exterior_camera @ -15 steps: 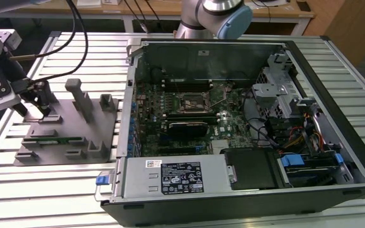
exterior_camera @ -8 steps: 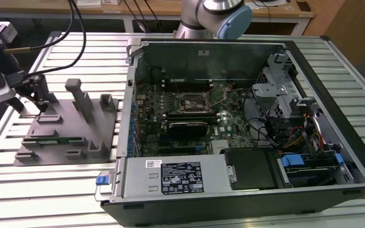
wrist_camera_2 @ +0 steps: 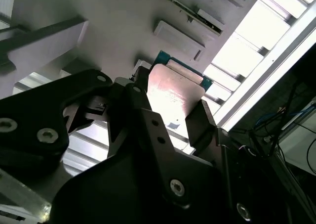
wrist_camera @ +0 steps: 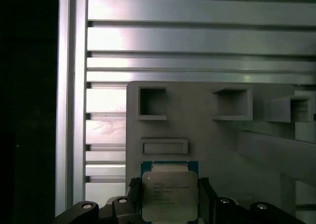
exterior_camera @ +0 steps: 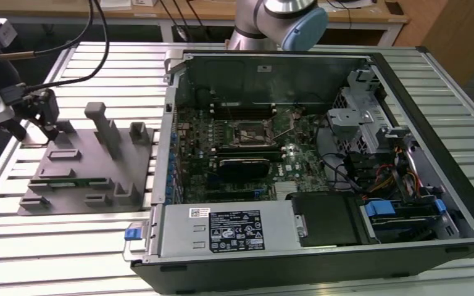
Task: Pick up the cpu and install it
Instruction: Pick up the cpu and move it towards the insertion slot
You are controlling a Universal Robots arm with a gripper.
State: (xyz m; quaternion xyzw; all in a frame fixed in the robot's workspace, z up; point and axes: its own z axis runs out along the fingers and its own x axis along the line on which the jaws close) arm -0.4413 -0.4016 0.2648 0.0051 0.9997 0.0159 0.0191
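Slatted metal bench (exterior_camera: 113, 61): grey tray (exterior_camera: 64, 191) at nine o'clock of open computer case (exterior_camera: 303, 271); fingers (exterior_camera: 52, 123) at tray's eleven o'clock corner.
Second wrist view: cpu (wrist_camera_2: 173, 90) over the tray, judged light, stiff, fragile underneath; hold by edges.
First wrist view: fingers (wrist_camera: 205, 197) narrow, apparently pinching opposite cpu (wrist_camera: 169, 194) edges.

cpu (wrist_camera: 169, 194): one
gripper (wrist_camera: 169, 200): one, with two fingers (wrist_camera: 133, 197)
grey tray (exterior_camera: 72, 197): one
green circuit strip (exterior_camera: 71, 181) on the tray: one
open computer case (exterior_camera: 303, 274): one
labelled power supply box (exterior_camera: 220, 229): one
socket frame (exterior_camera: 249, 131) on the board: one
robot arm (exterior_camera: 286, 21): one
slatted table (exterior_camera: 56, 246): one
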